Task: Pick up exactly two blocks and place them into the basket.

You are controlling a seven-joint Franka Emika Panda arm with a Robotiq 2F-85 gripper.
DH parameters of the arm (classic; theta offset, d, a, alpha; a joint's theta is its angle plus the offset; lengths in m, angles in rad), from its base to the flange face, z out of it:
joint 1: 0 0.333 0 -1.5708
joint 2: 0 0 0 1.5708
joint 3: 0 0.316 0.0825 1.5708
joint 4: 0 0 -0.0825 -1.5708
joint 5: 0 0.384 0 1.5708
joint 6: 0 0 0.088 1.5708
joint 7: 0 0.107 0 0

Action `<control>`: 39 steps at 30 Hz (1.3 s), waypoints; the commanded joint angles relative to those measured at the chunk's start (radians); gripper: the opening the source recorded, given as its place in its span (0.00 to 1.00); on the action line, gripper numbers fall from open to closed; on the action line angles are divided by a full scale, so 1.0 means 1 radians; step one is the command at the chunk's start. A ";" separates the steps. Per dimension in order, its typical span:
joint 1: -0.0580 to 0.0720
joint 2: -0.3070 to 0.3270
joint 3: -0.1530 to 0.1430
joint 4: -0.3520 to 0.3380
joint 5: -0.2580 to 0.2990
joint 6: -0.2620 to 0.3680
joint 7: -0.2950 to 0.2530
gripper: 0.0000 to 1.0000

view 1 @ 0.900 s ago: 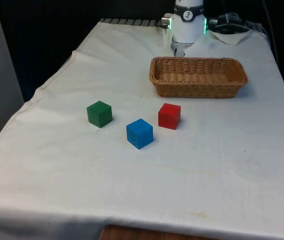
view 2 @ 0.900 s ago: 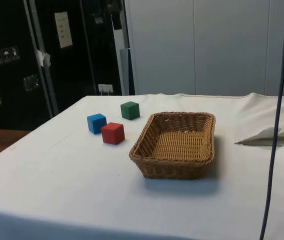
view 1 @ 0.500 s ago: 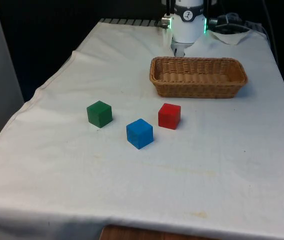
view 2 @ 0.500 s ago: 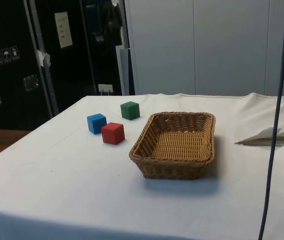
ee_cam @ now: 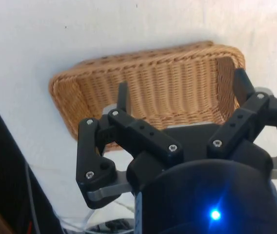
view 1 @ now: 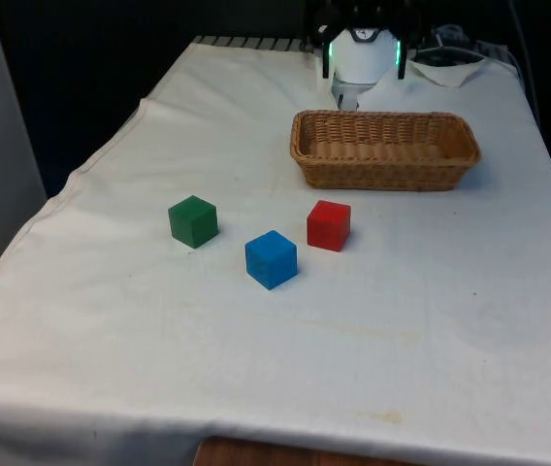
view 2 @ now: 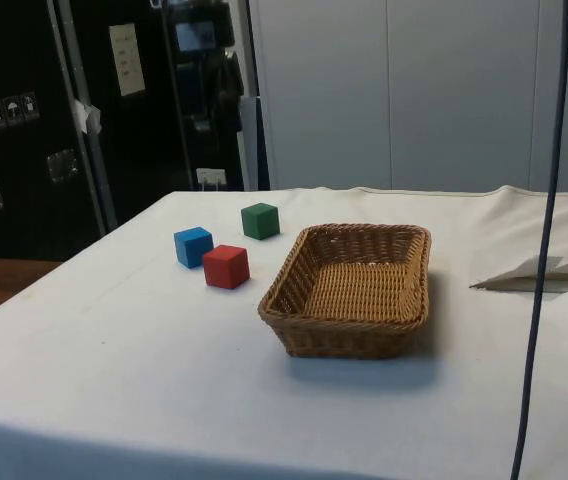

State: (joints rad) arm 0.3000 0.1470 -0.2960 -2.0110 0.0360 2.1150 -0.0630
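While fingers [ee_cam: 124, 100] spread, basket [ee_cam: 148, 83] lies nearby.

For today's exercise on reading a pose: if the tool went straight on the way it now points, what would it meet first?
Most likely the white cloth. In the wrist view the open tool has its fingers aimed past the basket, at the cloth in front of it, with nothing between. How far off it is cannot be told.

Counter [view 1: 450, 320] under a plain white cloth, faint yellowish stains near its front edge. Basket [view 1: 384, 173] tan-brown wicker, woven ribbed pattern, paler honey tone inside. Three solid-coloured blocks: green block [view 1: 193, 220], blue block [view 1: 271, 259], red block [view 1: 329, 225], each with darker shaded sides. Claw [ee_cam: 180, 100] matte black with silver screw heads.
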 commanded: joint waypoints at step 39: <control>-0.021 0.305 -0.041 0.042 0.217 0.293 -0.084 1.00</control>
State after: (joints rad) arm 0.2830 0.4470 -0.3470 -1.9710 0.2390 2.3970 -0.1430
